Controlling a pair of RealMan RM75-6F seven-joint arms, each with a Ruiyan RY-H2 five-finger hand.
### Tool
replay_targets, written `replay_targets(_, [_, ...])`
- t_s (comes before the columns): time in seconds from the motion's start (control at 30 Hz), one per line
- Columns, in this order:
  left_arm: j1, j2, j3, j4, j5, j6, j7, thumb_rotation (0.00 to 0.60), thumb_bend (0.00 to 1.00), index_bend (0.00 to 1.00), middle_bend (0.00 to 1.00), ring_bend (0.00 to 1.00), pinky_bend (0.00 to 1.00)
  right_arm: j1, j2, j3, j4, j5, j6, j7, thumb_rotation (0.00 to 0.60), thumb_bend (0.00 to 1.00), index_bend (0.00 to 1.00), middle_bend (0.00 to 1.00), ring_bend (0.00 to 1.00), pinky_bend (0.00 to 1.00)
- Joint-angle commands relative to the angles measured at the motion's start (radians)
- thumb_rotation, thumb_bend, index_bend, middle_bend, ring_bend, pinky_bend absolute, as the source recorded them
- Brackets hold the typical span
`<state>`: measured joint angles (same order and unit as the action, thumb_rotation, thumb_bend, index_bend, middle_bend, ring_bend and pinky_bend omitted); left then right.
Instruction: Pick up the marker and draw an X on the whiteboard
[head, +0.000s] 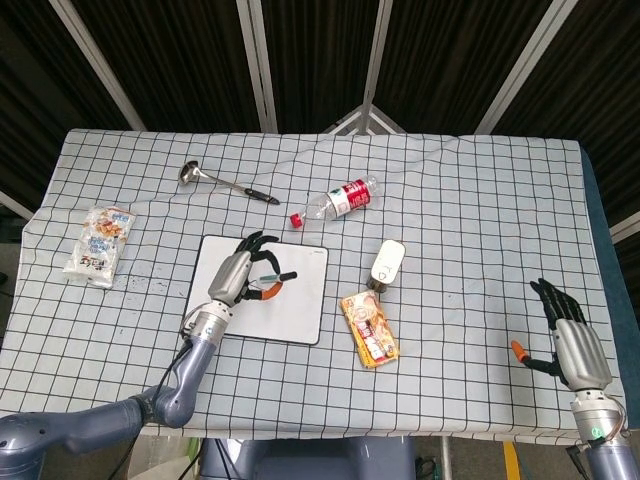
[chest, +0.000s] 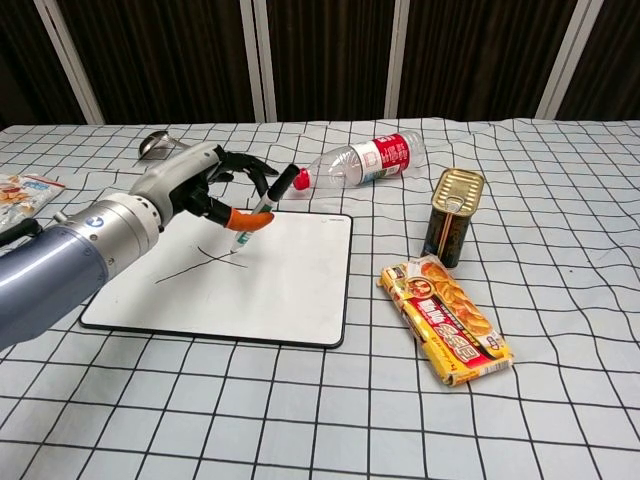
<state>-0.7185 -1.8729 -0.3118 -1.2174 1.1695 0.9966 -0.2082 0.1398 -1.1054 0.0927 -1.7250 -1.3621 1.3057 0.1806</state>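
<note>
Black-capped marker (chest: 262, 209) tilted, whiteboard (chest: 280, 280) X-marked

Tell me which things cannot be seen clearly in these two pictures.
- Marker tip, chest view: too small to tell if it touches the whiteboard.
- Drawn X, head view: hidden under the left hand.
- Right hand: outside the chest view.
- Ladle, chest view: mostly behind the left hand.
- Snack bag, chest view: cut by left edge.

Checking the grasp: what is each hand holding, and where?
Left hand holds the marker around mid-barrel, tip down. Right hand holds nothing.
</note>
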Motion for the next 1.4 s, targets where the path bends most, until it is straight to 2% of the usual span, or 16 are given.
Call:
replay_targets(0.03, [-0.002,-0.004,0.000,-0.001,0.003,0.000,-0.001,0.600,0.50,0.69,0.15,0.00,0.01,0.000,0.000,0.000,0.000,-0.001,0.001,0.000,0.600,0.31,0.00,0.00,0.00,0.00])
replay_targets(0.67, [0.000,-0.022,0.013,0.019,0.008,-0.008,-0.005,0.600,0.50,0.69,0.15,0.00,0.01,-0.001,0.000,0.000,0.000,-0.001,0.003,0.001,0.600,0.31,0.00,0.00,0.00,0.00])
replay_targets(0.93, [0.003,-0.014,-0.015,-0.025,0.037,0.036,-0.044,0.600,0.50,0.69,0.15,0.00,0.01,-0.001,0.001,0.000,0.000,-0.001,0.002,0.003,0.600,0.31,0.00,0.00,0.00,0.00])
replay_targets(1.17, [-0.010,0.042,-0.038,-0.077,0.080,0.067,-0.017,0.600,0.50,0.69,0.15,0.00,0.01,-0.001,0.002,0.000,0.000,-0.002,0.003,0.003,0.600,0.31,0.00,0.00,0.00,0.00])
replay_targets(1.4, [-0.008,0.142,0.002,-0.060,0.107,0.054,0.123,0.600,0.50,0.69,0.15,0.00,0.01,-0.001,0.002,-0.002,-0.001,-0.001,0.002,-0.002,0.600,0.31,0.00,0.00,0.00,0.00])
